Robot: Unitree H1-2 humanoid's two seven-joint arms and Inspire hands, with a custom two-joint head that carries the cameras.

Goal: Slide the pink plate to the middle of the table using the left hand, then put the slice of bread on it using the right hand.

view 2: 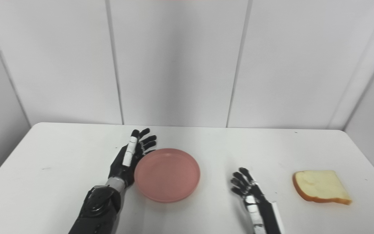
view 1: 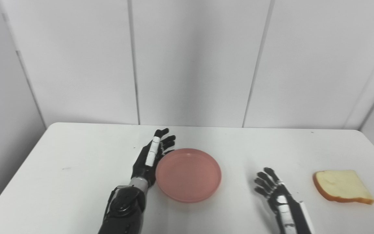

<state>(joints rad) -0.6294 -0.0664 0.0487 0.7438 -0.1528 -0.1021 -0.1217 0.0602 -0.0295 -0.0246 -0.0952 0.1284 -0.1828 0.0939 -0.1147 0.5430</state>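
Left hand: the robot's left hand (view 1: 149,159) comes up from the lower left of centre, stretched flat and edge-on, pressed right against the left rim of the plate. Its fingers (view 1: 161,139) are extended and a little apart, reaching toward the upper middle of the frame, and it holds nothing; this is a push, not a grasp.

Pink plate: the pink plate (view 1: 188,174) sits flat on the table, round and shallow, just below the middle of the frame and close to centre. Nothing lies in it.

Right hand: the right hand (view 1: 273,188) enters at the lower right of centre. Its fingers are spread and apart, palm open, gripping nothing. It is well apart from the plate on one side and from the bread on the other, sitting between the two.

Slice of bread: the slice of bread (view 1: 342,186) lies flat at the lower right of the frame, pale crumb up with a golden-brown crust showing along its left and near edges. Nothing touches it.

Table: the white table (view 1: 76,156) fills the lower half of the picture, with a few small dark specks on it.

Wall: a pale panelled wall (view 1: 190,65) with vertical seams fills the upper half.
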